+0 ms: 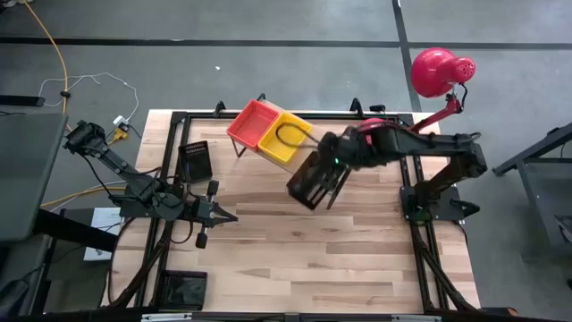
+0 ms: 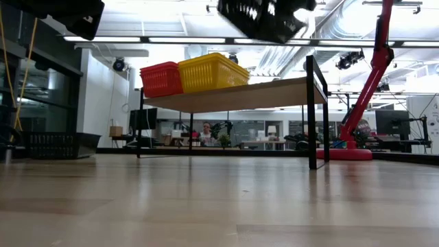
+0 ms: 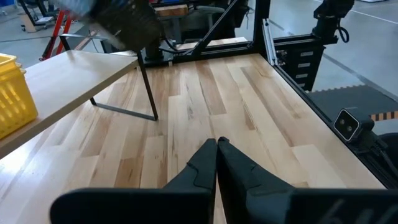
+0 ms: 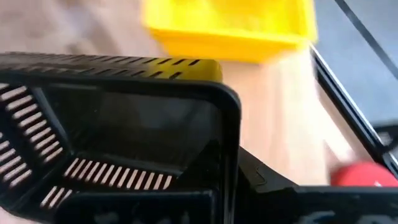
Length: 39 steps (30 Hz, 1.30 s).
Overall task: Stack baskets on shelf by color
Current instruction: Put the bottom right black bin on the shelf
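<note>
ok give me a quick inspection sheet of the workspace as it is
surface: plank tabletop, bare in the middle
job's things: red basket and yellow basket side by side on the shelf; black basket held in the air; another black basket on the table
clutter: red lamp
grippers: right gripper shut on the black basket; left gripper shut, empty, high over the table
cables: orange cable on the floor
surroundings: person seated far behind

The right gripper (image 1: 329, 170) holds a black basket (image 1: 313, 182) in the air, tilted, just beside the shelf (image 1: 308, 136), where a red basket (image 1: 251, 122) and a yellow basket (image 1: 285, 137) sit touching side by side. Well away from the shelf, the left gripper (image 1: 230, 216) rests closed over the table (image 1: 295, 250). Another black basket (image 1: 195, 161) lies between the shelf and the left arm, and a red lamp (image 1: 440, 73) stands beyond the shelf's other end.
</note>
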### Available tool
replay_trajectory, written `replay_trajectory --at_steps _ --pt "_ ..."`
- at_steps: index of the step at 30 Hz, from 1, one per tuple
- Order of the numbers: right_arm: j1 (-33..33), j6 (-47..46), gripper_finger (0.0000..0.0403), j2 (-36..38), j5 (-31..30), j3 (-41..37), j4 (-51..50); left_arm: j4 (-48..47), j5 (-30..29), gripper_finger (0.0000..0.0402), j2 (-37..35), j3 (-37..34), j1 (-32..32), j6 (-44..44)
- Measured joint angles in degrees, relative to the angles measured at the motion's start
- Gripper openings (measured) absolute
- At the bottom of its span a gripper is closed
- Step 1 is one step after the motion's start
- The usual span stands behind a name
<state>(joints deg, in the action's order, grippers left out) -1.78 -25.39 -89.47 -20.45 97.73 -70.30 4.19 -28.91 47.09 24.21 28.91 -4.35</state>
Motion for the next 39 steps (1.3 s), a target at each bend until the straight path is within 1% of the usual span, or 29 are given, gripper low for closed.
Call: replay_trajectory --at_steps 4,7,11,16,24,31,39 --pt "5.17 -0.91 0.0 -0.04 1.91 -1.71 -2.56 0.02 0.0 0.0 0.0 0.0 0.0 0.0" --pt "7.94 1.24 0.0 -0.04 4.23 -2.71 -2.71 0.11 0.0 0.0 0.0 0.0 0.0 0.01" --pt "10.3 4.08 0.0 -0.04 5.54 -3.74 -2.42 0.4 0.0 0.0 0.0 0.0 0.0 0.01" --pt "12.51 5.97 0.0 -0.09 5.69 -3.98 -2.49 0.42 0.0 0.0 0.02 0.0 0.0 0.0" --pt "14.43 6.41 0.0 -0.37 5.89 -3.98 -2.32 0.42 0.0 0.0 0.02 0.0 0.01 0.0" --pt "14.58 6.97 0.0 -0.39 6.0 -3.98 -2.32 0.42 0.0 0.0 0.02 0.0 0.02 -0.01" --pt "14.56 8.86 0.0 -3.13 6.56 -3.98 -2.54 0.42 0.0 0.0 0.02 0.0 0.02 -0.03"
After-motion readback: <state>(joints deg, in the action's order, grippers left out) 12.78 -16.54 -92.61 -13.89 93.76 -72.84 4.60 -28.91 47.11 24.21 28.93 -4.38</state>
